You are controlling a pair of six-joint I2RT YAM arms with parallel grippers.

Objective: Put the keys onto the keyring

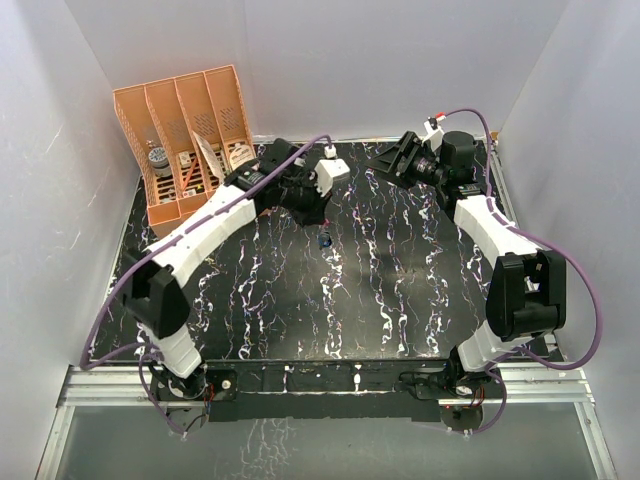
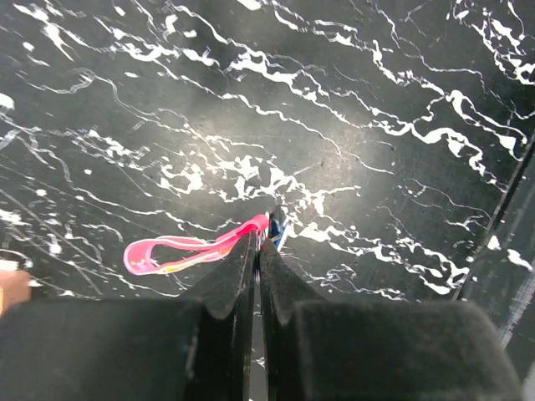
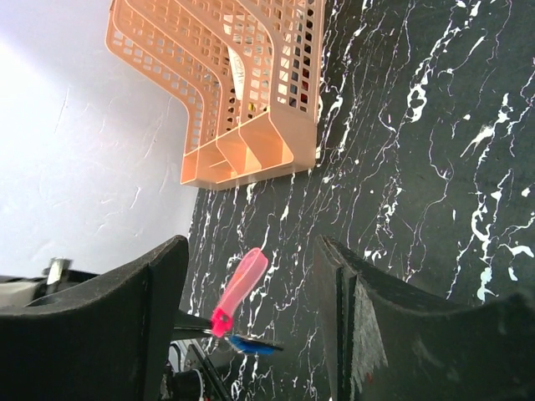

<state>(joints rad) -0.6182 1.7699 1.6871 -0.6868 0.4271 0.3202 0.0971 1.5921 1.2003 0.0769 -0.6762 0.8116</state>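
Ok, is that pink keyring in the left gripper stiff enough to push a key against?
Probably not. The keyring is a thin flat strap pinched only at one end by the shut left gripper, so its free loop would likely bend away from a push. It looks very light, and the blue key near the pinch might swing it.

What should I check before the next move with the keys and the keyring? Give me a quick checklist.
1. Left jaws shut on the keyring: ok, pinched at its end, loop free.
2. Blue key at the pinched end: ok. Whether it is threaded on: cannot tell.
3. Dark key located: cannot tell, not seen in any view.
4. Right jaws open with nothing between them: ok.
5. Right jaws facing the keyring: ok, strap and blue key sit between them in the right wrist view.
6. Orange organizer away from both arms: no, close beside the left arm, at the far left corner.
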